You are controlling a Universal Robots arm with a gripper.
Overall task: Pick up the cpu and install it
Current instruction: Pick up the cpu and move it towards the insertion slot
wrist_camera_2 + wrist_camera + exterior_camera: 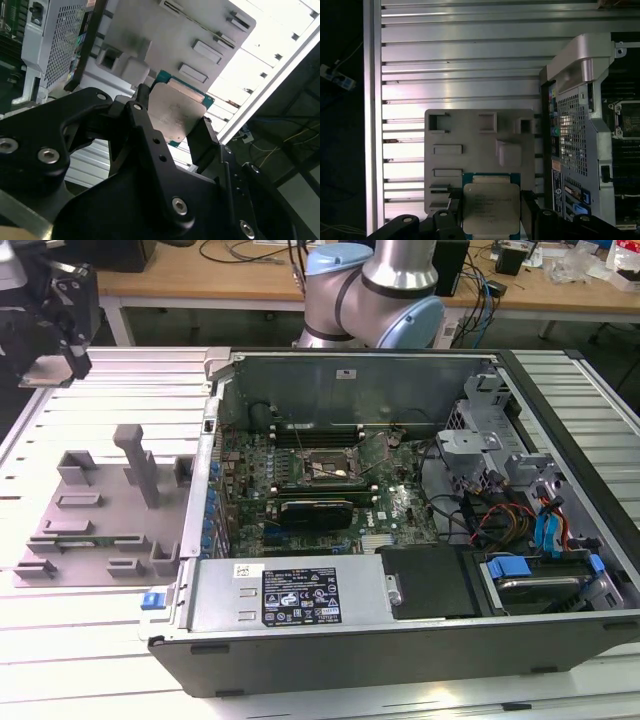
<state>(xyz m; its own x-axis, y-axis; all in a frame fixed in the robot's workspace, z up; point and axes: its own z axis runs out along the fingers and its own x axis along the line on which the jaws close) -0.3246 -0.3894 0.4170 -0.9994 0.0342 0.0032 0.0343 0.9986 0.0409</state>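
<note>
The cpu [490, 207], a flat square chip with a silvery top and green rim, is pinched between my black fingers. My gripper [491, 214] is shut on it, hanging above the grey fixture tray [480, 145]. In the second wrist view the cpu [177, 112] sits tilted in my gripper [175, 120]. In the exterior view my gripper [58, 350] hovers at the far left corner with the cpu [42, 370] under it, well away from the open computer case [560, 635]. The black socket frame [330, 465] lies on the motherboard inside the case.
The grey fixture tray [100, 510] with raised blocks and slots lies on the slatted aluminium table [60, 660], left of the case. The case's side wall [205, 490] stands between them. Cables and drive bays [530, 520] fill the case's right. The arm's base [370, 300] stands behind.
</note>
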